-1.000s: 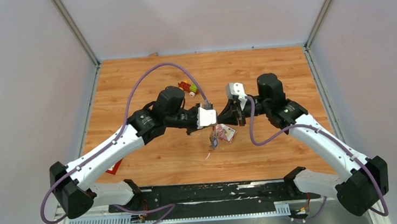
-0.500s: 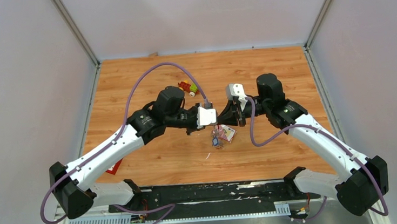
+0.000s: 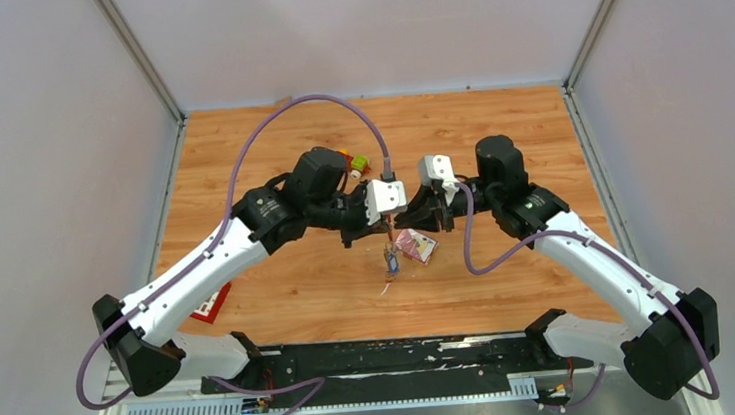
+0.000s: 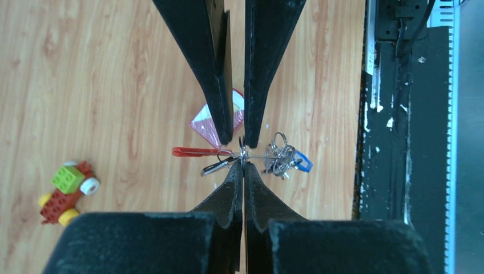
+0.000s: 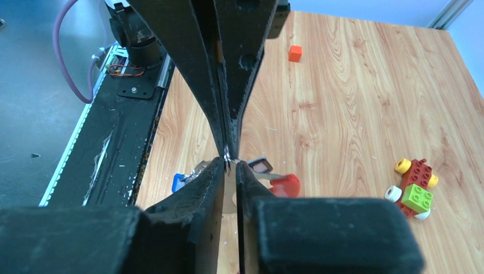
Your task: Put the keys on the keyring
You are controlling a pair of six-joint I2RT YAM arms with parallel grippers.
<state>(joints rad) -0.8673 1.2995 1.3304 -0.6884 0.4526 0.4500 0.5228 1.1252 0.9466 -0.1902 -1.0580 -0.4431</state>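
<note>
Wood table (image 3: pixel 268 146), walled on three sides. L arm (image 3: pixel 199 272) and R arm (image 3: pixel 589 258) both reach to mid-table, tips meeting nose to nose.

L gripper (image 4: pixel 242 165): jaws pressed together, pinching the thin wire of the keyring (image 4: pixel 228 153). R gripper (image 5: pixel 228 166): jaws parted a little, narrow gap w/ wood showing through, tips right at the ring. Can't tell if they touch it.

Pink foil packet (image 3: pixel 417 246) lies flat on the table just below the tips. Toy car (image 4: pixel 65 191) sits well apart, behind the L wrist in top view.

Keyring hangs from the L pinch, above the table near the packet. Red fob (image 4: pixel 191 152) and grey fob (image 4: pixel 214 167) on one side. Keys (image 4: pixel 282 160) bunched on small rings on the other, one w/ blue head (image 4: pixel 303 164).

Small orange cube (image 5: pixel 294 53) far off on the wood.
</note>
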